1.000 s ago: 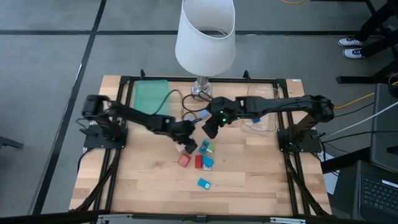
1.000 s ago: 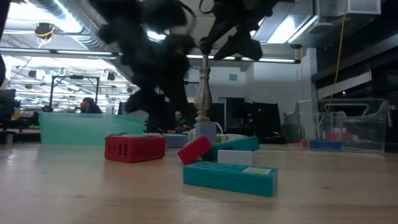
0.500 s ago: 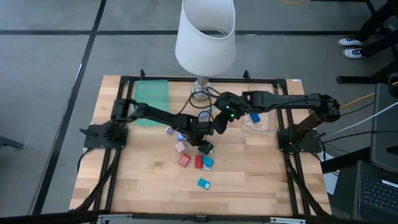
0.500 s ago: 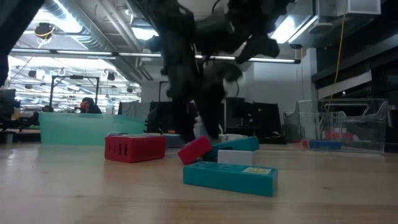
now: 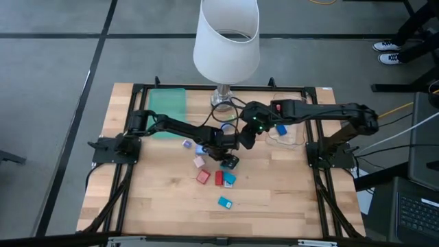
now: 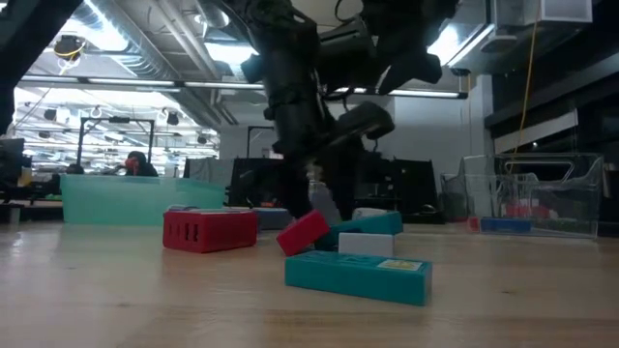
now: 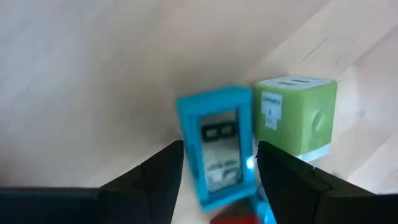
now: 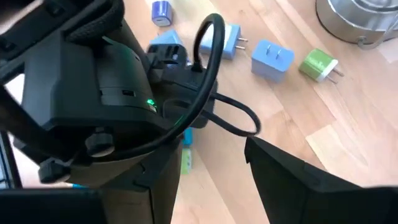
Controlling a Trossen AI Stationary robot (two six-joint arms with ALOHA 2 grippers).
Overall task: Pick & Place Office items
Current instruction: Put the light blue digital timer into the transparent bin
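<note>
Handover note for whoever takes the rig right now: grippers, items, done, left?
Left gripper: open, straddling a blue item beside a green cube, mid-table; not gripped yet.
Right gripper: open, empty, hovering just behind the left arm.
Items: a cluster mid-table, with a red block and a teal block nearest the front edge; small plugs lie near the lamp base.
Done: some items appear to sit in the clear bin.
Left: the table cluster.

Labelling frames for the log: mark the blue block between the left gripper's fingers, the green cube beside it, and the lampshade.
blue block [image 7: 217, 149], left wrist view, its printed face.
green cube [image 7: 292, 115], left wrist view, front face.
lampshade [image 5: 227, 48], high view, outer wall.
</note>
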